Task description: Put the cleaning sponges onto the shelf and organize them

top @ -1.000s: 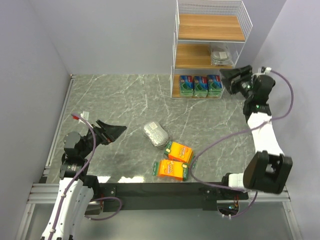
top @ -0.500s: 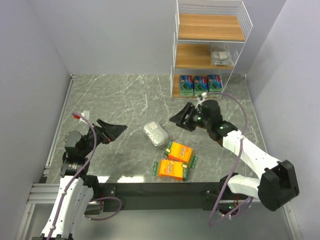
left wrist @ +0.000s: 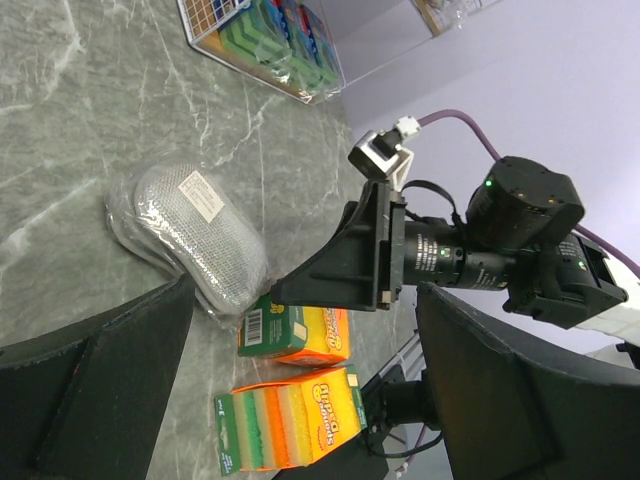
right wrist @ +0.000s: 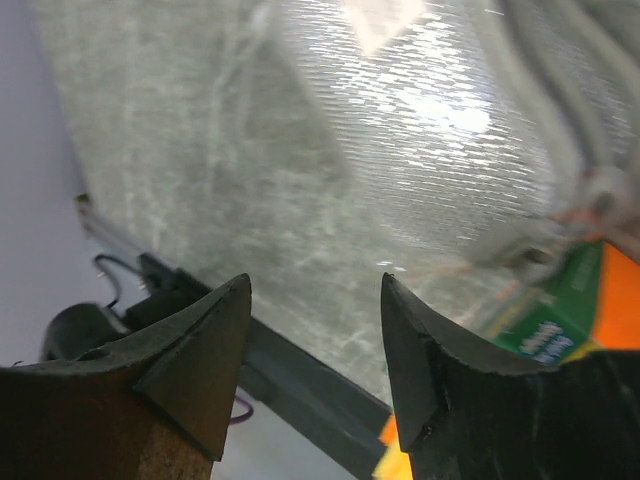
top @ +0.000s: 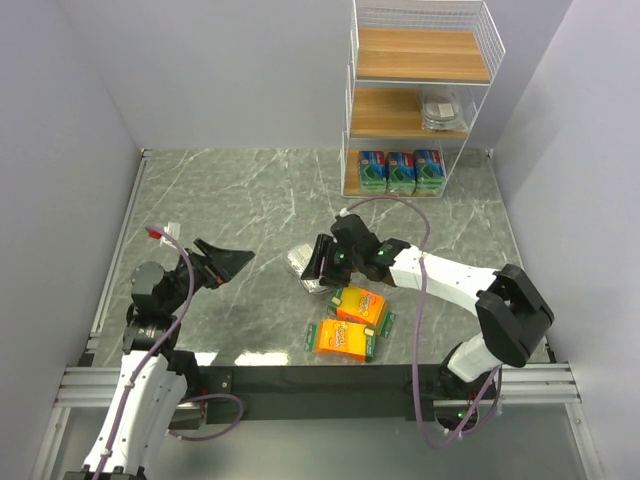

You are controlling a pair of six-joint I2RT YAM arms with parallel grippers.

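Three packs left on grey marble-patterned worktop [top: 240,190]: clear-wrapped silvery-grey sponge pack [left wrist: 190,225], two orange sponge packs with yellow-green edges [top: 358,305]. With right jaws part open, empty, close over silvery one, probably lining up a pickup. With left jaws fully open, empty, parked aside. Sorted by kind on tall white-wire shelf with light wooden boards [top: 400,55]: blue-and-green trio [top: 400,171] bottom, second silvery pack [top: 440,108] mid-tier. Pale walls [top: 200,70] around.
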